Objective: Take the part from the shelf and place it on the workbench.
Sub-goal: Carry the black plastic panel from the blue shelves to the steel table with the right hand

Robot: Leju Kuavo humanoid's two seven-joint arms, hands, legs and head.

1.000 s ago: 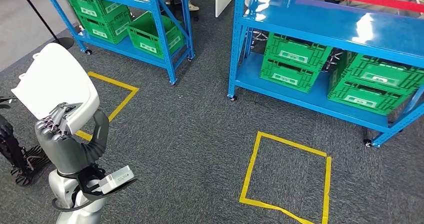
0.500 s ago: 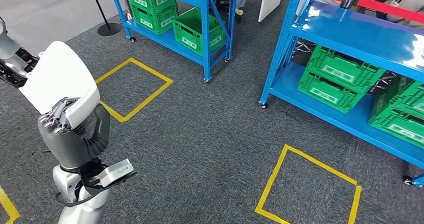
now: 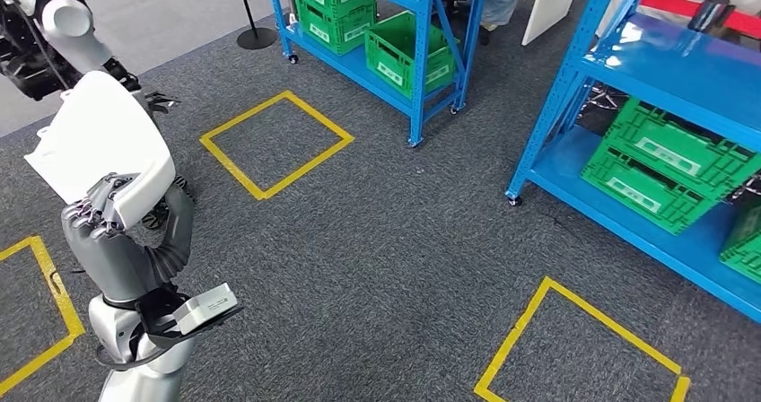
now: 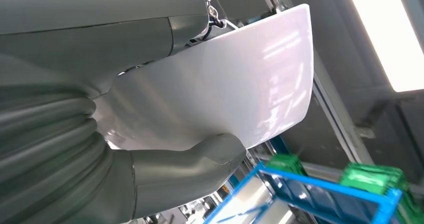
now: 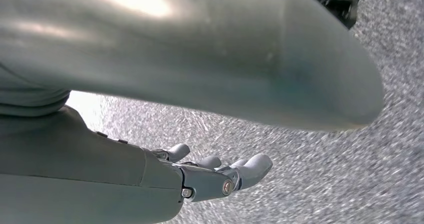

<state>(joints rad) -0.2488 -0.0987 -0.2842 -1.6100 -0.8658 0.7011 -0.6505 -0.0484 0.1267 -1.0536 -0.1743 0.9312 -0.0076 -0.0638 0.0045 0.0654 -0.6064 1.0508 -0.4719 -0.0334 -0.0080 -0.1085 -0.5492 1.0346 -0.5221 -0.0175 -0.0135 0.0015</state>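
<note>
The part [image 3: 99, 146] is a white curved plastic panel, raised at the left of the head view. My left hand [image 3: 109, 236] grips its lower edge from below, fingers curled over the rim. In the left wrist view the panel [image 4: 240, 84] lies across my palm with the thumb [image 4: 200, 159] pressed against its underside. My right hand [image 5: 210, 176] hangs over grey carpet with its fingers stretched out and nothing in them.
Two blue shelves hold green crates, one at the top centre [image 3: 404, 52] and one at the right [image 3: 664, 164]. Yellow tape squares [image 3: 274, 142] mark the carpet. Another robot's dark arm [image 3: 54, 34] stands behind the panel, and a black stand base [image 3: 256, 36] is nearby.
The whole picture has slid to the right, so the camera has turned left. The white panel stays held in my left hand in the same pose.
</note>
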